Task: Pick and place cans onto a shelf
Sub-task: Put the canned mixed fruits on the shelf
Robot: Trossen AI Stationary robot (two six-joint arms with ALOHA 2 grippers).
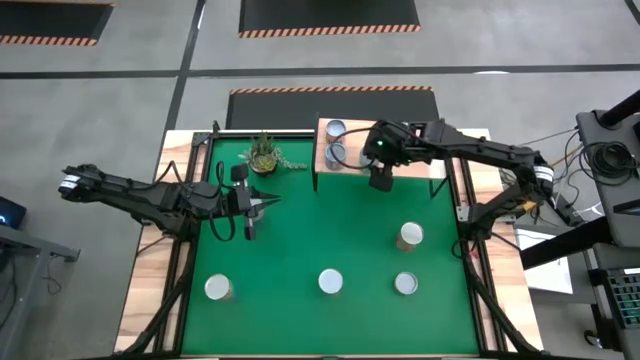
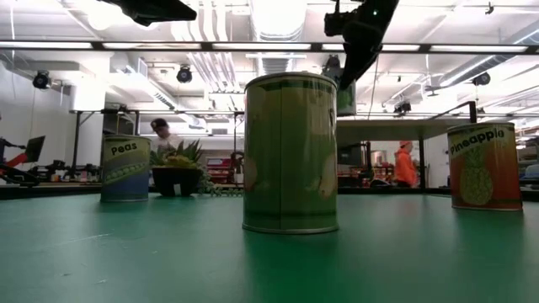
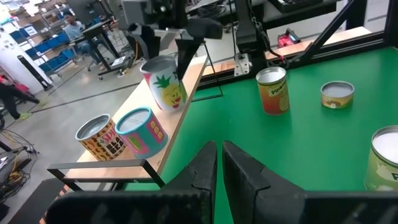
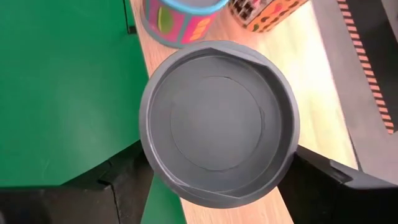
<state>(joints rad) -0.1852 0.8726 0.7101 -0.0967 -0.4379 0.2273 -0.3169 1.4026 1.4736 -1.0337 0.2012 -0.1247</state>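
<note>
Left gripper point(image 1: 262, 203), at nine o'clock of the mat, parked with fingers pressed together, holding nothing. Loose cans from seven to four o'clock: point(image 1: 218, 289), point(image 1: 331, 283), point(image 1: 405, 284), point(image 1: 410, 236). Shelf point(image 1: 440, 169) at twelve o'clock, two cans point(image 1: 335, 129) already standing there. Right gripper point(image 1: 380, 178) above its edge, jaws spread around a pineapple-labelled can point(image 4: 219, 122), silver top up, probably for setting down.
</note>
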